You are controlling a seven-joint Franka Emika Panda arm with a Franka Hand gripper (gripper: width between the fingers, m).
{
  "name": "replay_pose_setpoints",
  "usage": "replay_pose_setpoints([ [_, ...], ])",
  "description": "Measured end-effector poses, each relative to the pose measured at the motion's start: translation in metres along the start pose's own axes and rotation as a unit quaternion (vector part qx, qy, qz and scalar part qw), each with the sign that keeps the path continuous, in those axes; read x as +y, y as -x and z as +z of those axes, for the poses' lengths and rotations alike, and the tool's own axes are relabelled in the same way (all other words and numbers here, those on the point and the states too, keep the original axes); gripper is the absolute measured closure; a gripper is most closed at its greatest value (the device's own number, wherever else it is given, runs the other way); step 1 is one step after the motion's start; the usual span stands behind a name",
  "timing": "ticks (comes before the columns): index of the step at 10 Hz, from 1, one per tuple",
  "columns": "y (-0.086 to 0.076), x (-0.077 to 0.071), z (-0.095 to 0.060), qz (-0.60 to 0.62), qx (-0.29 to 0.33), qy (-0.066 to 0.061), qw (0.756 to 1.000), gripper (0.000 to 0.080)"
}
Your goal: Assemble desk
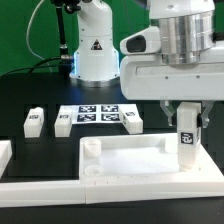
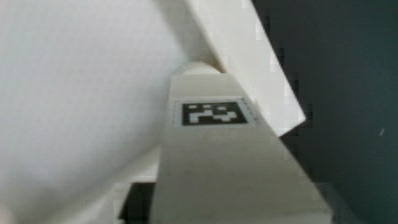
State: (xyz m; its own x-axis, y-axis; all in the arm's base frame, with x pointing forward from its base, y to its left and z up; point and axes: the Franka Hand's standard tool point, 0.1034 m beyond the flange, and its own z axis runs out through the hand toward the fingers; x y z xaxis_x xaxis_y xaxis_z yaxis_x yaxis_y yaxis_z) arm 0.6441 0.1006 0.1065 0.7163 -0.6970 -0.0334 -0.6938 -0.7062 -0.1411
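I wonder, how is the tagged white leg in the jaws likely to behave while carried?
The leg looks like rigid plastic, so probably stiff and light. Its smooth flat faces might slip in the jaws; its square sides suggest no rolling once released.

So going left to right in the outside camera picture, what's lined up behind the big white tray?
First a short white square plastic tagged leg, then a second such leg, the thin flat white marker board, and a third leg.
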Motion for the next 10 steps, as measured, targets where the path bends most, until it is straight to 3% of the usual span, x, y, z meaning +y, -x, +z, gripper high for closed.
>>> replay_pose_setpoints([
  [1, 0.001, -0.0002, 0.0004, 0.064, -0.001, 0.001, 0.998, 0.0511],
  [4, 0.0081, -0.0026, 0.0031, 0.282, -0.007, -0.003, 0.959, 0.0509],
  [6, 0.0104, -0.0041, 0.0031, 0.318, -0.009, -0.001, 0.948, 0.0509],
  [7, 0.0102, -0.0029, 0.0033, 0.274, -0.009, 0.001, 0.962, 0.0509],
  [8, 0.0099, 0.0016, 0.003, 0.164, -0.016, 0.013, 0.986, 0.0345],
  [9, 0.0069, 0.0012, 0.0021, 0.076, -0.017, 0.01, 0.997, 0.0221],
  [10, 0.0067, 0.0022, 0.0023, -0.034, -0.022, 0.012, 0.999, 0.0221],
])
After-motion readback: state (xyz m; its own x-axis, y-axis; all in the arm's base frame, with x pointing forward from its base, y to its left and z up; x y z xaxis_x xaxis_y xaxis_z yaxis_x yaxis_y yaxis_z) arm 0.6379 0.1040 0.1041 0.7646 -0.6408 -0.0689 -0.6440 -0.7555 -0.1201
